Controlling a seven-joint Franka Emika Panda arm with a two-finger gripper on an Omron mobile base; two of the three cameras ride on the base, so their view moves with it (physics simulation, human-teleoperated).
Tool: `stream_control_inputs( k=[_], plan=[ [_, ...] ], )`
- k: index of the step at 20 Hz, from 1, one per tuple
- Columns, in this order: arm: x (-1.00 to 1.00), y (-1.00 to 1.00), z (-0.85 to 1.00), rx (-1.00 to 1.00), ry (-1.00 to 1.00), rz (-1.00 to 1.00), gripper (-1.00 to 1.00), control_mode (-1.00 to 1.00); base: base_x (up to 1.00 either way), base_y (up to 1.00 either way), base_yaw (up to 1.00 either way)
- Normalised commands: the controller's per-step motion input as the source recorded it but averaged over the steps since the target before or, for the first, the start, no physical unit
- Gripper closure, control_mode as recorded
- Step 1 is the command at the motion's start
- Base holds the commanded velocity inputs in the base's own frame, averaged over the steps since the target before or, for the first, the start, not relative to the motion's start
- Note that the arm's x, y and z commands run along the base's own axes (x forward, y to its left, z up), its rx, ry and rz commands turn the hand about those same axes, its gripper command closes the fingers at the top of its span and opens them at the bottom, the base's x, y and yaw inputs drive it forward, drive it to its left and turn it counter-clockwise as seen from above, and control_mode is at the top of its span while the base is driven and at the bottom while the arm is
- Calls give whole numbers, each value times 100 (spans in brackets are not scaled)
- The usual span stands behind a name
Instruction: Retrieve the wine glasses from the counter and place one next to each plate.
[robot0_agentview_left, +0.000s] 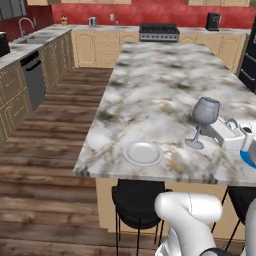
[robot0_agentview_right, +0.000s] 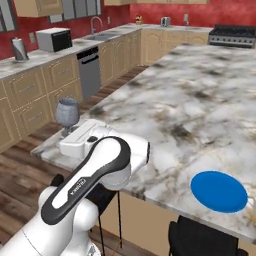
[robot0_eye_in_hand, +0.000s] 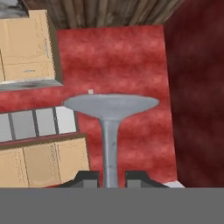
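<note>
One grey-blue stemmed wine glass (robot0_agentview_left: 204, 120) is pinched at its stem by the nearly closed tool (robot0_eye_in_hand: 110, 178). Keep it upright and set its foot gently on the veined marble counter (robot0_agentview_left: 160, 85) beside the round white plate (robot0_agentview_left: 143, 153).

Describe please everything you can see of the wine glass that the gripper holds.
The wine glass is translucent grey-blue, with a rounded bowl, a thin stem and a round foot. It tilts, lifted over the marble counter between the white plate and the blue plate. The gripper is shut on its stem just below the bowl.
</note>
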Motion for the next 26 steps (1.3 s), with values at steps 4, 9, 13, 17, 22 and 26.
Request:
stream_control_inputs(
  k=[4,9,13,17,22,26],
  plan=[
    [30,-6,-10,0,0,14,100,-100,34,-9,17],
    [60,-5,-28,-15,4,18,100,-100,0,0,0],
    [23,-19,-31,-21,-4,19,100,-100,0,0,0],
    [9,-43,-37,-11,-15,15,100,-100,0,0,0],
    [9,-42,-31,-6,-18,1,100,-100,0,0,0],
    [21,-11,-15,-4,-10,-24,100,-100,0,0,0]
  ],
)
